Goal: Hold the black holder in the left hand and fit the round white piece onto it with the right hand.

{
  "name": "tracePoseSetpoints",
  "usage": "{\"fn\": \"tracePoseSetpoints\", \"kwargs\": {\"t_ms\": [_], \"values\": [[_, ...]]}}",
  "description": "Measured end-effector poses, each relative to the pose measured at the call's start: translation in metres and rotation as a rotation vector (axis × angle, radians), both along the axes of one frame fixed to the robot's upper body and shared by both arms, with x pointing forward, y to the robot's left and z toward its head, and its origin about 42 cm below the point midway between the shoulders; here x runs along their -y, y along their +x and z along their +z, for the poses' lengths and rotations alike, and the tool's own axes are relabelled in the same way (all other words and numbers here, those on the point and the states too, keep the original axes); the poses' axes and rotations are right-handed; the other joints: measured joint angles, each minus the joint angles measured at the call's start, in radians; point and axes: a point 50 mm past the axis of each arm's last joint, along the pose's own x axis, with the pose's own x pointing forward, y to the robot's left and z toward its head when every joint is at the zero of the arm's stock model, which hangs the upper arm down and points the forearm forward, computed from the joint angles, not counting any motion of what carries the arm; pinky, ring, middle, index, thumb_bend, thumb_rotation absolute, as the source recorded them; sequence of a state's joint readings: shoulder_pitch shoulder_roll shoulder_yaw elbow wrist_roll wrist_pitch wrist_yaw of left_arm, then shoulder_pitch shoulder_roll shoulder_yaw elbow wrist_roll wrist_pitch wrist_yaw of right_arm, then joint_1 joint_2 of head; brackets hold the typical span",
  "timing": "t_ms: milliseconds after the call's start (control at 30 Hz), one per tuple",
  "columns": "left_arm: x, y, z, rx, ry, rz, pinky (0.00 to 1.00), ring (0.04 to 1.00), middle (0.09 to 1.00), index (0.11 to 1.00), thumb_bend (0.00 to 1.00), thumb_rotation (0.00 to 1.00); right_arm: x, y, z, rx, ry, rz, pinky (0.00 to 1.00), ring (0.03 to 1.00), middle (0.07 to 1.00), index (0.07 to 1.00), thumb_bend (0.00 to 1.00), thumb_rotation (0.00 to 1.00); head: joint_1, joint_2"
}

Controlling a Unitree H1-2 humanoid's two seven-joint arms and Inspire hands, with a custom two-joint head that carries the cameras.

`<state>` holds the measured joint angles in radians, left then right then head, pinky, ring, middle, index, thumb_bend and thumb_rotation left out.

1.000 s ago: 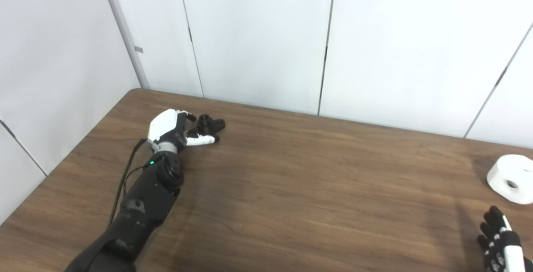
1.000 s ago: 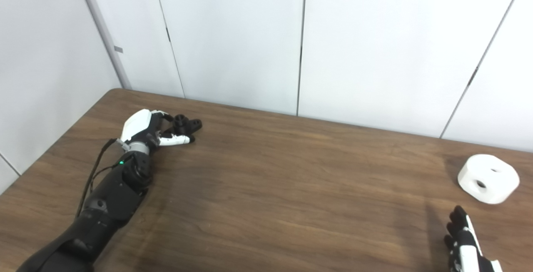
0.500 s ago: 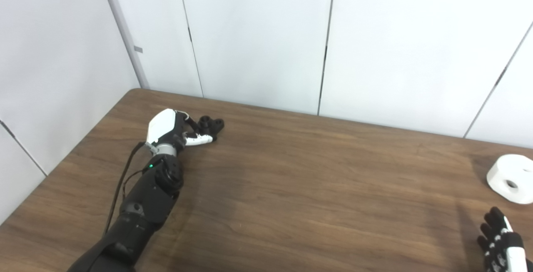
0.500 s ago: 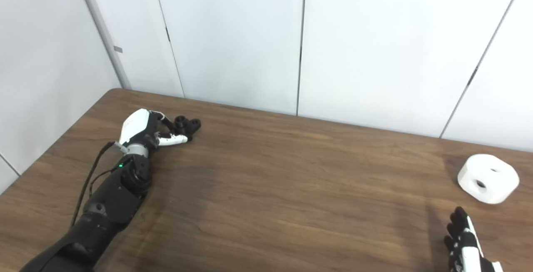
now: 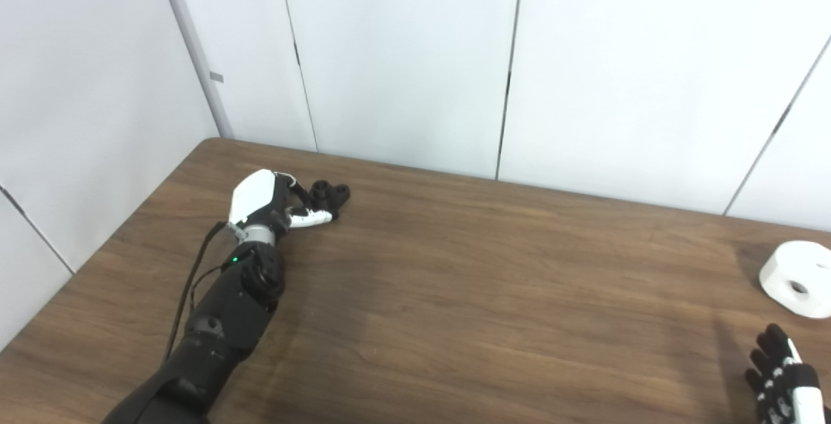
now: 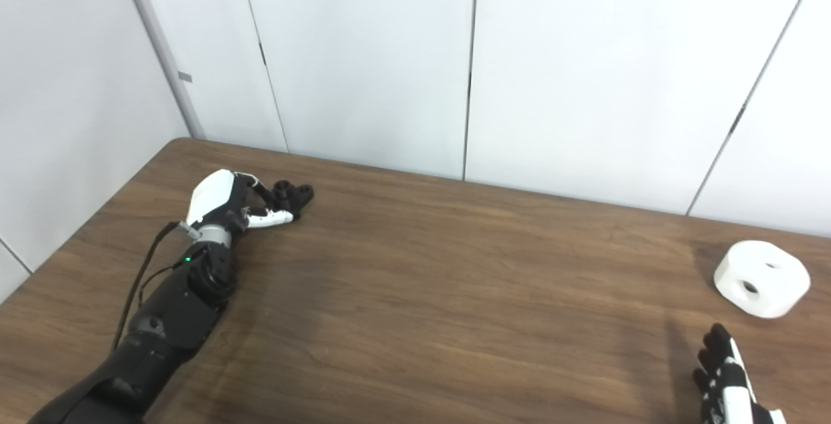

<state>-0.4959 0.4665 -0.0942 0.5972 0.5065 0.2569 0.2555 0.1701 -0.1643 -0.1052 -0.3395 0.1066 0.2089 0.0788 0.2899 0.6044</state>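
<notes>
Across the dark brown wood-grain worktop [image 5: 454, 294], the left black arm reaches toward the far left corner, where the left robot hand [image 5: 269, 200] lies with its fingers curled at the small black plastic holder [image 5: 328, 193]; whether they clamp it I cannot tell. Near the right edge sits the round white plastic piece [image 6: 761, 278] with holes in its side, flat on the wood. Just short of it, at the near right corner, the right robot hand [image 6: 727, 382] shows straight, spread fingers, holding nothing
</notes>
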Motion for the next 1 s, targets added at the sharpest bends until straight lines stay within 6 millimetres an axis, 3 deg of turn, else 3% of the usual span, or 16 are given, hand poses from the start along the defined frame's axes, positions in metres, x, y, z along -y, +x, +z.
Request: {"fn": "tracePoseSetpoints", "kwargs": {"t_ms": [300,467,700,1000], "values": [[0.005,-0.010,0.000,0.005,-0.008,-0.032,1.00,0.895,0.786,0.485,0.52,0.04,-0.001,0.000,0.000,-0.002,0.004,0.003,1.00,1.000,1.000,1.000,0.57,1.00,-0.011,0.002],[0.014,-0.021,-0.003,0.009,-0.015,-0.075,0.94,0.886,0.793,0.486,0.52,0.04,-0.001,0.000,0.000,-0.004,0.005,0.004,1.00,1.000,1.000,1.000,0.56,1.00,-0.015,0.002],[0.041,-0.036,0.002,-0.003,-0.030,-0.168,0.88,0.884,0.793,0.486,0.52,0.04,-0.003,0.001,0.000,-0.006,-0.003,0.006,1.00,1.000,1.000,1.000,0.55,1.00,-0.032,0.003],[0.071,-0.053,0.012,-0.035,-0.014,-0.300,0.96,0.891,0.792,0.486,0.52,0.04,-0.006,0.003,0.001,-0.004,-0.026,0.009,1.00,1.000,1.000,1.000,0.52,1.00,-0.069,0.012]]}}
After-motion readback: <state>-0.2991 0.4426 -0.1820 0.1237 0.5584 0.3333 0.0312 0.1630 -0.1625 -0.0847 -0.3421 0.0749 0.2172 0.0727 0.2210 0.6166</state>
